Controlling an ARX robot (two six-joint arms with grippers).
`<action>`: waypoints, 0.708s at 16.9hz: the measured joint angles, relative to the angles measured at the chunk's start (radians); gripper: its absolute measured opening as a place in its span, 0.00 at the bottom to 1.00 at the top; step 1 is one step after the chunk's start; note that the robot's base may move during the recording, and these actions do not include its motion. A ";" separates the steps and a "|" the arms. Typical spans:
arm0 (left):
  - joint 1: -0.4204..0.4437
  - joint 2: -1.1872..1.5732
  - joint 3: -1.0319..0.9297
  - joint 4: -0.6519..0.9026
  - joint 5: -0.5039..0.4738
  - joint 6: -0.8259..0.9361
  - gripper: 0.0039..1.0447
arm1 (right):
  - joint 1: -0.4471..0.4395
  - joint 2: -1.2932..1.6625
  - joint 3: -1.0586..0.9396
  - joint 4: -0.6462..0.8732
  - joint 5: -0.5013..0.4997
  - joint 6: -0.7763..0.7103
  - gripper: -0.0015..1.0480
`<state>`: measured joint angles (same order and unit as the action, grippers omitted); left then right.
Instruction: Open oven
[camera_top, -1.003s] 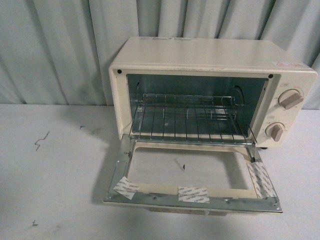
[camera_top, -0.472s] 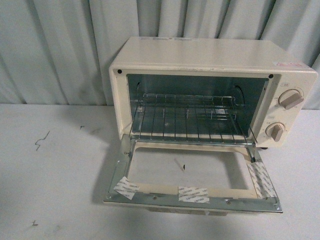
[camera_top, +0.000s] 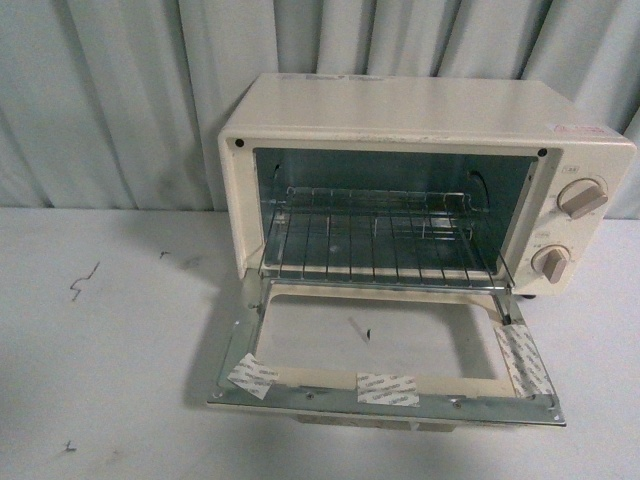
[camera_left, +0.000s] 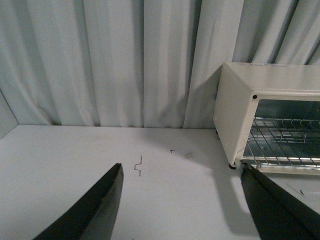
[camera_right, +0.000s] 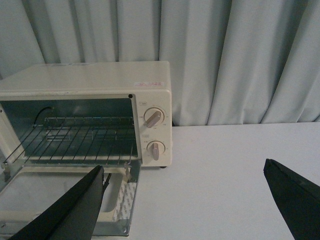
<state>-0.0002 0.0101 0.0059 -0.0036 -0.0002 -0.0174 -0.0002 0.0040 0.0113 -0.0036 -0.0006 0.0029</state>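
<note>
The cream-white oven (camera_top: 420, 120) stands on the white table with its drop-down door (camera_top: 390, 385) lying flat, fully down toward me. The wire rack (camera_top: 380, 245) inside is exposed. Two beige knobs (camera_top: 580, 197) sit on its right panel. Neither gripper shows in the front view. The left wrist view shows the oven's left side (camera_left: 235, 115) and my left gripper (camera_left: 182, 200) open and empty, to the left of the oven. The right wrist view shows the oven (camera_right: 90, 80) and the door's corner (camera_right: 120, 210); my right gripper (camera_right: 185, 205) is open and empty, to the right of the door.
A pleated grey curtain (camera_top: 120, 100) hangs behind the table. Small dark marks (camera_top: 82, 282) lie on the tabletop left of the oven. Strips of white tape (camera_top: 387, 388) stick to the door's inner frame.
</note>
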 joint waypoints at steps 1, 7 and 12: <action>0.000 0.000 0.000 0.000 0.000 0.000 0.75 | 0.000 0.000 0.000 0.000 0.000 0.000 0.94; 0.000 0.000 0.000 0.000 0.000 0.001 0.94 | 0.000 0.000 0.000 0.000 0.000 0.000 0.94; 0.000 0.000 0.000 0.000 0.000 0.001 0.94 | 0.000 0.000 0.000 0.000 0.000 0.000 0.94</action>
<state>-0.0002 0.0101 0.0059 -0.0036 -0.0002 -0.0166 -0.0002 0.0040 0.0113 -0.0036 -0.0006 0.0025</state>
